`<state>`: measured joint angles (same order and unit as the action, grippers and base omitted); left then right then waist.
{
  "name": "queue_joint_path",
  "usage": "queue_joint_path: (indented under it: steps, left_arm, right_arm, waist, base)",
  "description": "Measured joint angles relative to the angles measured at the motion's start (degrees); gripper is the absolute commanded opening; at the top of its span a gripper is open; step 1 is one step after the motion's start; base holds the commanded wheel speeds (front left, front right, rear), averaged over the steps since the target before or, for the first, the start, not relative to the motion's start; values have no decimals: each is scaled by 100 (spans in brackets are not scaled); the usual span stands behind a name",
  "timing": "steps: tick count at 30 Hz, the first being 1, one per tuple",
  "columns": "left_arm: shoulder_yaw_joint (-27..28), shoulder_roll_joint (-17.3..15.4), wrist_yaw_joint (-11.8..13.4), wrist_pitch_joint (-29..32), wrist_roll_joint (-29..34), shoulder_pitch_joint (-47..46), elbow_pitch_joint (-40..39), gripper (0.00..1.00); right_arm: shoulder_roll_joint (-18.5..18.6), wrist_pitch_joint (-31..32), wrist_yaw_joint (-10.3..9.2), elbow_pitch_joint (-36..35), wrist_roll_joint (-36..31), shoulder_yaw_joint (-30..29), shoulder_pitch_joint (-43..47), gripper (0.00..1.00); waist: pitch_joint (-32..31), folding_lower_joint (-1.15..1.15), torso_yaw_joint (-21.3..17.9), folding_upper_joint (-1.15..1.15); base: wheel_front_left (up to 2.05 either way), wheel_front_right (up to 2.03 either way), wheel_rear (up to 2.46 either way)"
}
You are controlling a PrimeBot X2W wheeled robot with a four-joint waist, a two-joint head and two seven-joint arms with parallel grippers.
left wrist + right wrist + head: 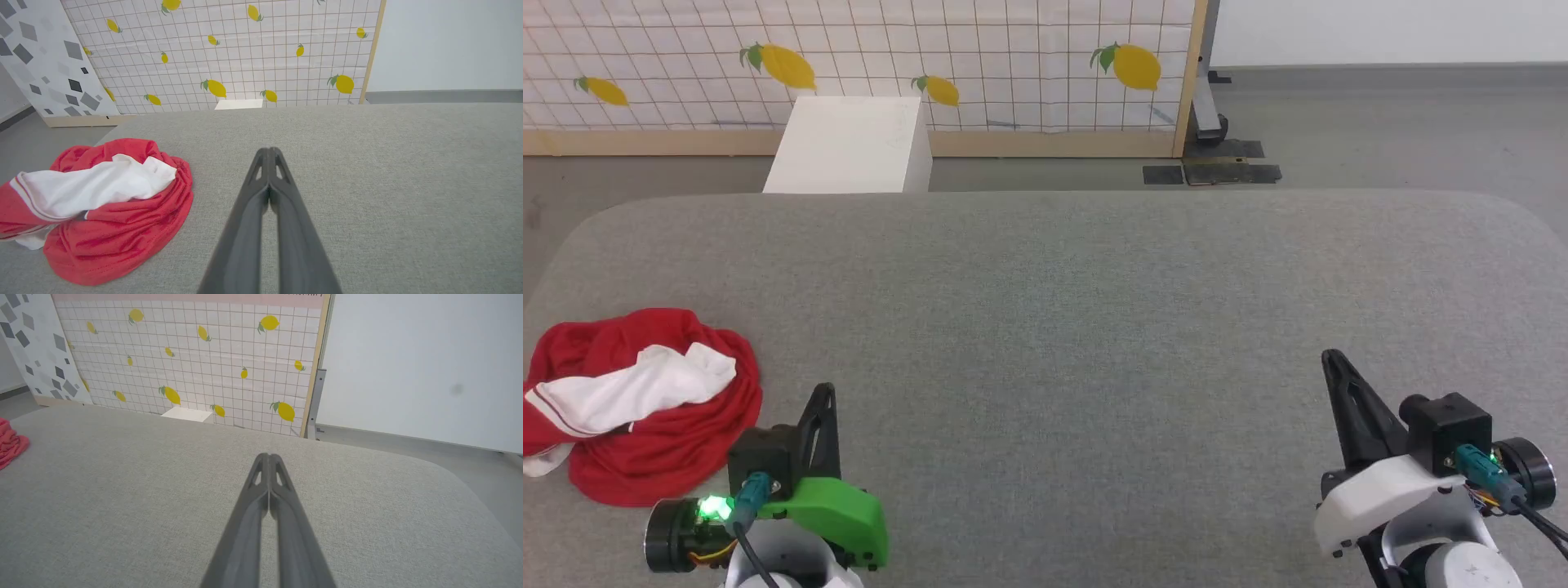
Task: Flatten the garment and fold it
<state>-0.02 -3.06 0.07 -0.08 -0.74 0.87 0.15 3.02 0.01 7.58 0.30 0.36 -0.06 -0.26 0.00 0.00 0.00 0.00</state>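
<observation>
The garment (pixel 637 404) lies bunched at the lower left of the grey table (pixel 1045 327). Left gripper (pixel 823 392) and right gripper (pixel 1331 357) are closed, empty. Best open first, then pinch an outer hem.

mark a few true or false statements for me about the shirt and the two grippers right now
1. The garment lies crumpled in a heap on the grey surface. True.
2. The left gripper holds the garment. False: its jaws are shut on nothing, beside the heap.
3. The right gripper has shut jaws. True.
4. The garment lies nearer the right gripper. False: it lies by the left one.
5. A white box stands beyond the surface's far edge. True.
</observation>
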Motion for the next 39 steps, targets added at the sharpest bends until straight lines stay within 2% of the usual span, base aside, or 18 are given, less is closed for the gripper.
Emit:
queue_joint_path:
  steps: [39]
  left_arm:
    - [-2,0,0,0,0,0,0,0]
  right_arm:
    - [0,-1,0,0,0,-1,0,0]
  waist:
    - [0,0,0,0]
  base:
    - [0,0,0]
